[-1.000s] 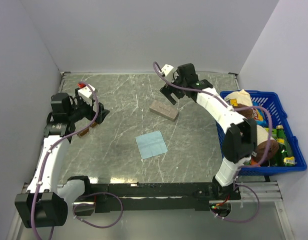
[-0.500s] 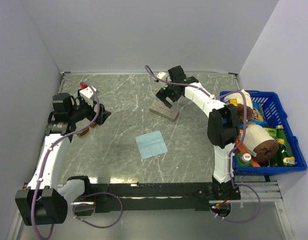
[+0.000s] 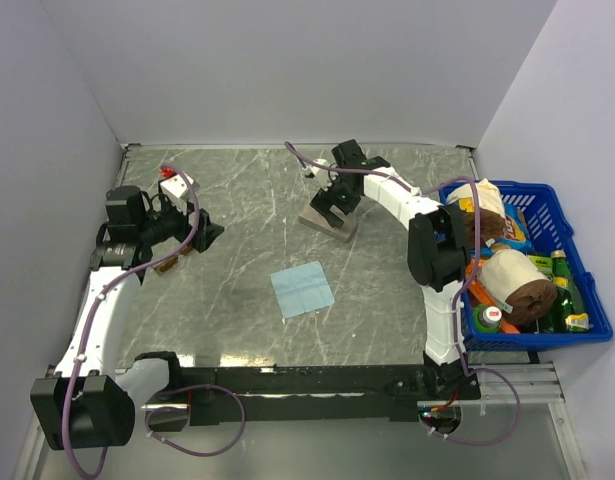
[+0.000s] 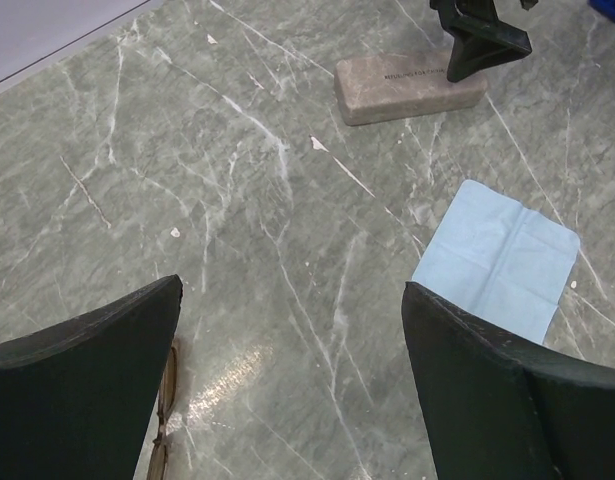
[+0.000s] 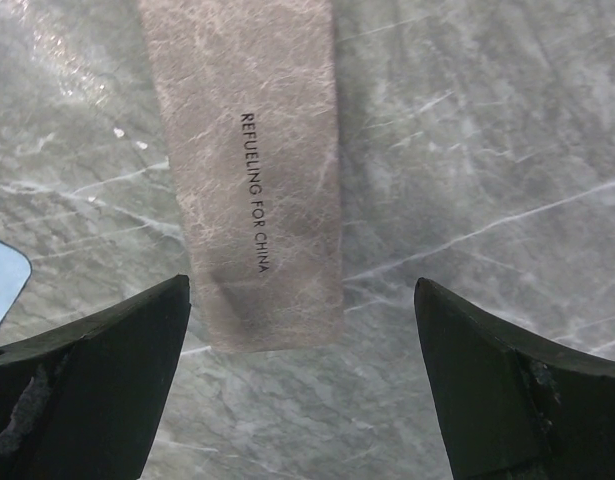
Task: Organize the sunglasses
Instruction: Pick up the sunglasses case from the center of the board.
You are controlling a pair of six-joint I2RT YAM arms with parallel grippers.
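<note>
Step judged: approach, nothing grasped
- Left claw (image 4: 292,295): fingers apart, above sunglasses (image 4: 165,400) at left side of bench (image 3: 237,200); sunglasses mostly hidden under its finger
- Right claw (image 5: 299,300): fingers apart, poised over end of closed case (image 5: 247,150)
- Next move likely called for: right claw lowered, closed squarely across case
- Sunglasses' long axis ran diagonal in top view, near-left to far-right; facing direction not discernible
</note>
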